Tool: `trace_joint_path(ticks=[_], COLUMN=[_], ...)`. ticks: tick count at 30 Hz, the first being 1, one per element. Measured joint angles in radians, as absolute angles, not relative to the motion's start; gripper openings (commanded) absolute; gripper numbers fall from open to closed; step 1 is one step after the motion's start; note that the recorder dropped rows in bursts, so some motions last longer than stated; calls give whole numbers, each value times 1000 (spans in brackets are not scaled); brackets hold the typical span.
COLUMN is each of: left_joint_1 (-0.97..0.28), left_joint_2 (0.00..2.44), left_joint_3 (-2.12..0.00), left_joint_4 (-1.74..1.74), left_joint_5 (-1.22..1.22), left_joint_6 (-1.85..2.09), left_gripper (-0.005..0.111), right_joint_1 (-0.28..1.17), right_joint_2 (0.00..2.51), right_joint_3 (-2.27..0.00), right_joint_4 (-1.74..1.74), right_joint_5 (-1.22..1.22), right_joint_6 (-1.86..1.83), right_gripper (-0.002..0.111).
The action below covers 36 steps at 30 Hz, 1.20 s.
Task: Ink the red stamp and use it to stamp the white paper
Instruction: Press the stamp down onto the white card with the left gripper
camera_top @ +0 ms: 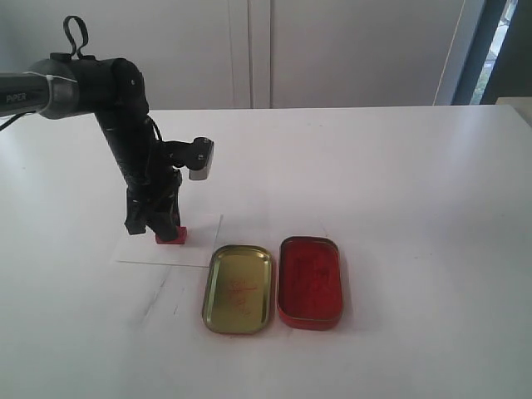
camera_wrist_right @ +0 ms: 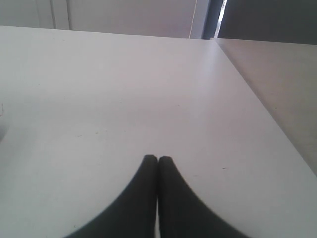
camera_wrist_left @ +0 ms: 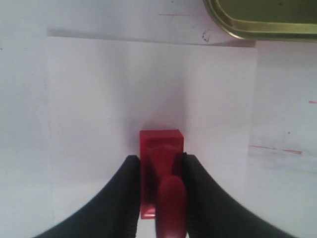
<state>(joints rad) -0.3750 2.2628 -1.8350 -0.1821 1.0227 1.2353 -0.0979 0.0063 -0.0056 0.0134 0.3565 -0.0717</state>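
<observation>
Red stamp (camera_wrist_left: 161,145) sits base-down on the white paper (camera_wrist_left: 99,99), handle upright, pinched by your left gripper (camera_wrist_left: 158,161); judge the lift straight up. Your right gripper (camera_wrist_right: 158,159) is closed on nothing.

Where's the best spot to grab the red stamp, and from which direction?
Grip the red stamp by its handle, from straight above: it stands upright, oblong base flat on the white paper, leaving the handle free. The left claw holds it that way.

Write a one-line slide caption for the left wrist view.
Left gripper, fingers shut on the red stamp, holds its oblong base down on the white paper; a gold tin lid lies nearby.
</observation>
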Motion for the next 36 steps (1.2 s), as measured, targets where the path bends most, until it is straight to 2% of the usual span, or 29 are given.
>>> trace_joint_path(ticks=[36], left_joint_1=[-375], left_joint_2=[2278], left_joint_3=[-1839], left_joint_4=[-182], left_joint_5=[1027], left_joint_6=[1235], left_gripper=[0], right_joint_1=[-98], right_joint_2=[6], right_joint_3=[-6], right_joint_4=[13], right_joint_5=[357], right_joint_6=[-72], right_gripper=[0])
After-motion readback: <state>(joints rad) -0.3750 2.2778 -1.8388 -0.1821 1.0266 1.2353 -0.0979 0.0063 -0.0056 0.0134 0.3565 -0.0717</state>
